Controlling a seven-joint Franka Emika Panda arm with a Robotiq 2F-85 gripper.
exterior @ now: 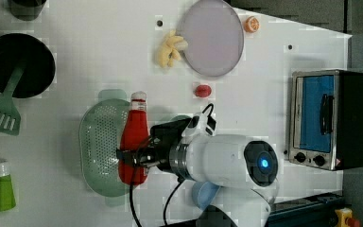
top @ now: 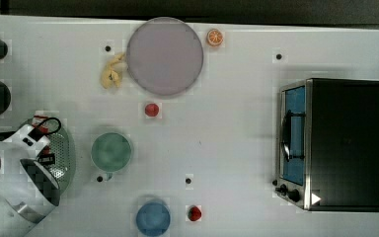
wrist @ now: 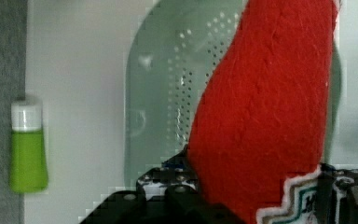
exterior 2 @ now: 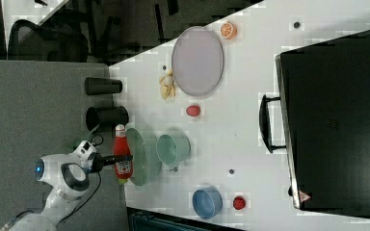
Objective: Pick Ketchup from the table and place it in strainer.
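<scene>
Red ketchup bottle (wrist: 265, 116) over strainer (wrist: 168, 93), green bottle (wrist: 27, 147) nearby

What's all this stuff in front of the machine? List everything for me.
ketchup bottle: one, red, held over the strainer
strainer: one, pale green, table edge
plate: one, grey
orange slice: one, beside the plate
yellow food: one, by the plate
small red things: two, mid-table and near the blue cup
green cup: one
blue cup: one
toaster oven: one, silver-black
green bottle: one
spatula: one, green
black pots: two
claw: one, black, gripping the bottle
</scene>
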